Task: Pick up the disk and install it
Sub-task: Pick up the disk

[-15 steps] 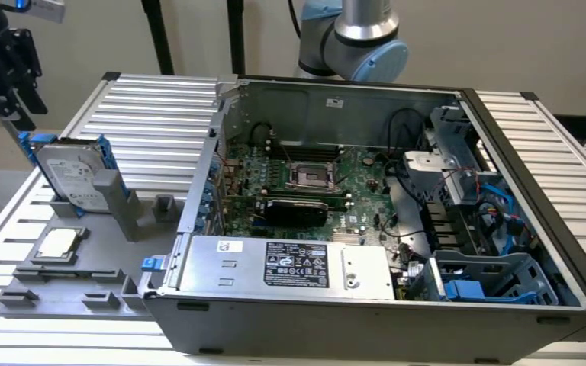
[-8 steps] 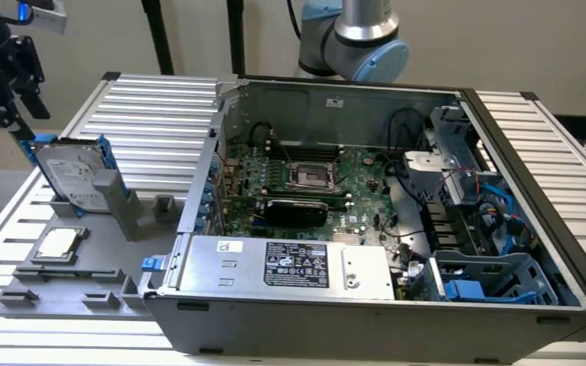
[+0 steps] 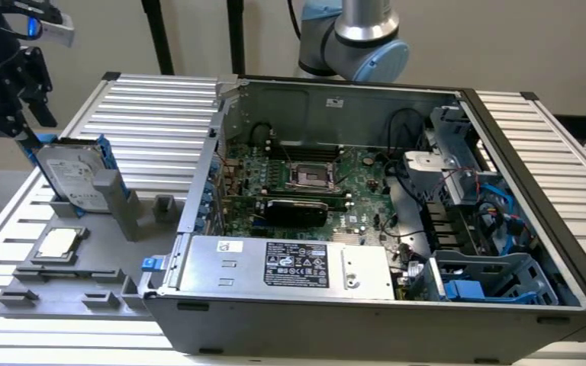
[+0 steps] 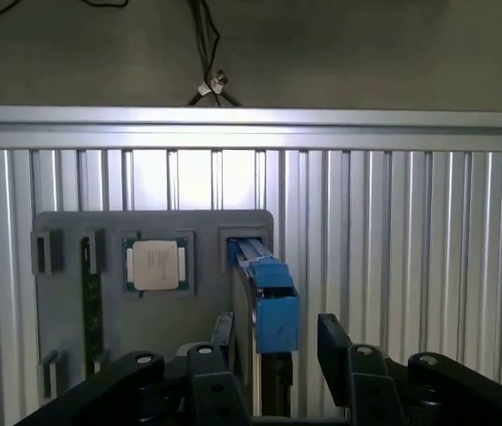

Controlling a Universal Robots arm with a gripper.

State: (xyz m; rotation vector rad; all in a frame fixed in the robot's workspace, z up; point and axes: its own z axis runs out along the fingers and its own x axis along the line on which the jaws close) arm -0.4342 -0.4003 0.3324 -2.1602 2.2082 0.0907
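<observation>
Hovering the black two-finger gripper (image 3: 27, 122) at the exterior view's far left, just above the disk (image 3: 74, 179), a flat rectangular silver-grey metal hard drive with a white label and bright blue plastic carrier rails

Holding the jaws spread apart and grasping nothing; in the wrist view, showing dark fingers (image 4: 333, 342) flanking the drive's blue rail on both sides, with a clear gap on one side

Standing on edge, upright, in a slot at the far end of the flat grey plastic fixture tray (image 3: 100, 263), well outside the computer

Lying flat in a square recess of the same tray, just nearer than the drive: a small square silver CPU chip (image 3: 57, 244)

Resting on the ribbed aluminium table (image 3: 161, 107), with the tray just left of the large open grey metal computer case (image 3: 375, 335) in the exterior view

Sitting inside the case: a green motherboard (image 3: 304, 175) toward the far left, a grey power supply box with a black label (image 3: 288, 267) along the near wall, and a blue-grey plastic drive cage (image 3: 487, 282) in the near right corner

Rising behind the far wall of the case: the silver and pale blue joint of the robot arm (image 3: 359, 38)
</observation>
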